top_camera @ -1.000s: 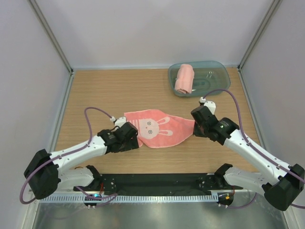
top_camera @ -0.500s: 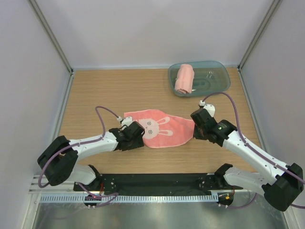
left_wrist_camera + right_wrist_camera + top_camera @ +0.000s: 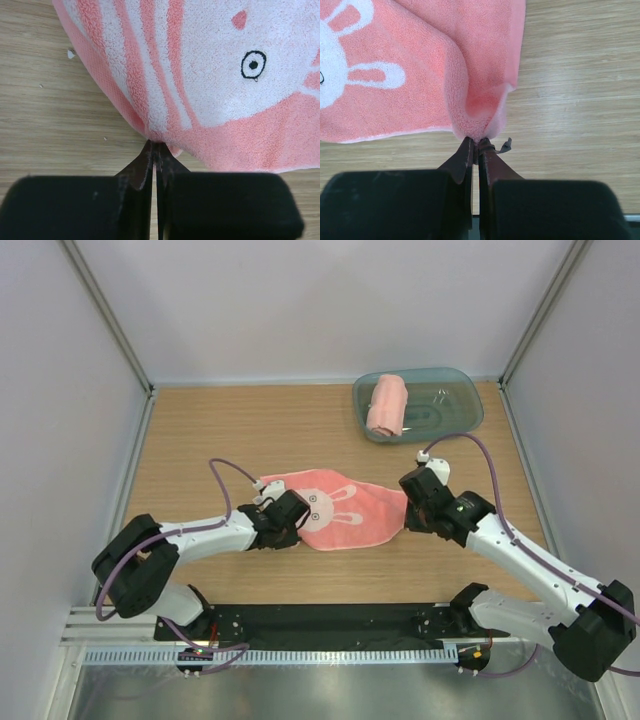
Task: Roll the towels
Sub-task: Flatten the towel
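Both ends of the bunny towel (image 3: pixel 345 512) are now pinched: the left hand (image 3: pixel 155 146), open a moment ago, clamps its left edge; the right hand (image 3: pixel 476 143) grips the right. You see the towel's right end lifted and creased, so you can judge it not yet ready for rolling.

The bunny-print towel (image 3: pixel 345 512) lies mid-way across the table (image 3: pixel 250 430), its right end lifted and creased. The left gripper (image 3: pixel 297 522) meets its left end and the right gripper (image 3: pixel 408 508) its right end. The rolled towel (image 3: pixel 387 405) rests in the blue-green tub (image 3: pixel 455 400) at the far right corner.
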Robot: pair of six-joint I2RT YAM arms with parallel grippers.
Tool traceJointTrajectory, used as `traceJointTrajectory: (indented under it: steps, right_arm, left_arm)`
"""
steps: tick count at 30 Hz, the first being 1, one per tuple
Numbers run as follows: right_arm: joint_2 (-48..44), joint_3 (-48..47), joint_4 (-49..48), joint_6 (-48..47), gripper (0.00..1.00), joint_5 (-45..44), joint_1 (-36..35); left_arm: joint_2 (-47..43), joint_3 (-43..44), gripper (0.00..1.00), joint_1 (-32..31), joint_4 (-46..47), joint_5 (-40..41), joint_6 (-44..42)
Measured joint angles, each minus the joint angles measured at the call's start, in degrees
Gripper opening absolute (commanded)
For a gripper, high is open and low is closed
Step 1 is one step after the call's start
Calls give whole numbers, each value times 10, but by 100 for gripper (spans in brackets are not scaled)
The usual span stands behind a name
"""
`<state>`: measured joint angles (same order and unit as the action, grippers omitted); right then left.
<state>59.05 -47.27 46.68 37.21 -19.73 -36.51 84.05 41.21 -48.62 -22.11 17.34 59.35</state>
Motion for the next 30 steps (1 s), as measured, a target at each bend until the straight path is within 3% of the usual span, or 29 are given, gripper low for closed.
traceJointTrajectory:
  steps: [5,16,23,25,27,30]
  right_arm:
    - [9,3,-8,0,1,5,3]
    - [30,74,-58,5,3,90,78]
    - [-3,137,-75,24,20,155,78]
    - [-4,155,-81,33,39,169,78]
    - [-5,172,-86,40,50,188,76]
    - [-7,189,-90,50,58,207,71]
  left_arm:
    - [-27,-2,0,0,-44,8,-8]
    - [-312,-6,0,12,-235,25,-20]
    - [-404,-24,0,12,-312,22,35]
    - [-427,-39,0,12,-325,21,56]
    - [-449,-54,0,12,-335,19,76]
    - [-471,-68,0,12,-347,16,95]
